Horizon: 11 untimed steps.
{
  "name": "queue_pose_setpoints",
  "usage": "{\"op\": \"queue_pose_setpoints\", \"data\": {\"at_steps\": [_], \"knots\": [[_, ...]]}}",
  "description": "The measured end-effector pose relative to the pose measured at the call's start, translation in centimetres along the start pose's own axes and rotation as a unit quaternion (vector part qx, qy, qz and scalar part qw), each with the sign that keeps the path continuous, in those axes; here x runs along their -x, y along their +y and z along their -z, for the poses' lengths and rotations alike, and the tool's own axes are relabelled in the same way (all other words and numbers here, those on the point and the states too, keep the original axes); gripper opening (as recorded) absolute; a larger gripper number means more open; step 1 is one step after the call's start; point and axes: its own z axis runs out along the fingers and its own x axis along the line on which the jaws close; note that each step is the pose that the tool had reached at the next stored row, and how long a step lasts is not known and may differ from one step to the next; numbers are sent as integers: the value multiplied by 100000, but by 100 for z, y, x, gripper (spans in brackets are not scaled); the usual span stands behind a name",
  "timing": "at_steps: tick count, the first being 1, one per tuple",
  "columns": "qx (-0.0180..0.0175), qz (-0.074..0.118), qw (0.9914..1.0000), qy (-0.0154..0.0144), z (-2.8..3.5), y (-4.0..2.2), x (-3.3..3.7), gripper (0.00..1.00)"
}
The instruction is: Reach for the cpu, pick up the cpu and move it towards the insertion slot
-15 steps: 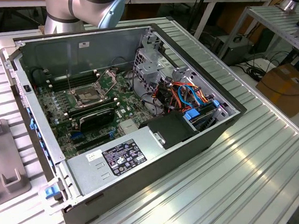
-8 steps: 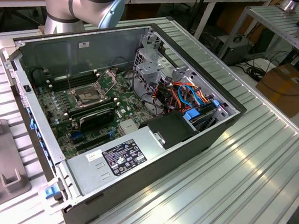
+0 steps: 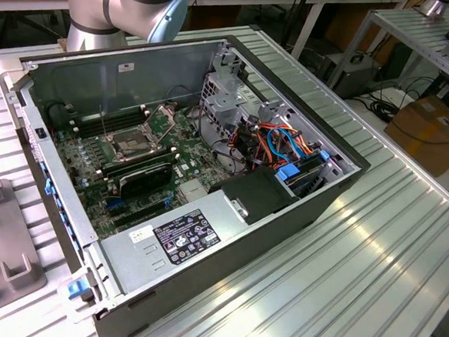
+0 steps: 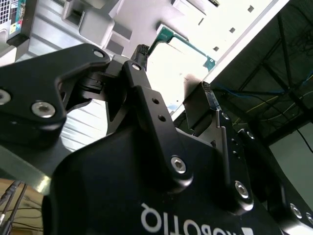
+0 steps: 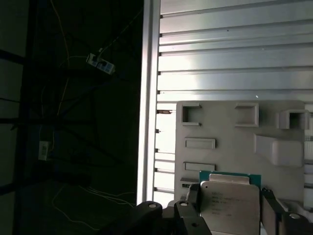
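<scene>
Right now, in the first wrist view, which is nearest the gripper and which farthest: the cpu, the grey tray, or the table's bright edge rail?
1. The cpu, right at the gripper.
2. The grey tray, under the cpu and stretching beyond it.
3. The edge rail, out past the tray's side, farthest.

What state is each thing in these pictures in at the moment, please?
cpu: gripped between the jaws, over the grey tray.
gripper: shut on the cpu.
insertion slot: open, dark centre bare.
computer case: lying flat, side panel off.
</scene>
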Motion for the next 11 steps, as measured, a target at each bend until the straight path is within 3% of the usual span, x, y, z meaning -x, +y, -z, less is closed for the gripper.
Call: {"op": "queue_pose_setpoints", "data": {"at_steps": [4, 11], "knots": [[5, -1, 100000, -2, 95, 3, -1, 55], [-3, -2, 100000, 1, 97, 3, -1, 55]]}}
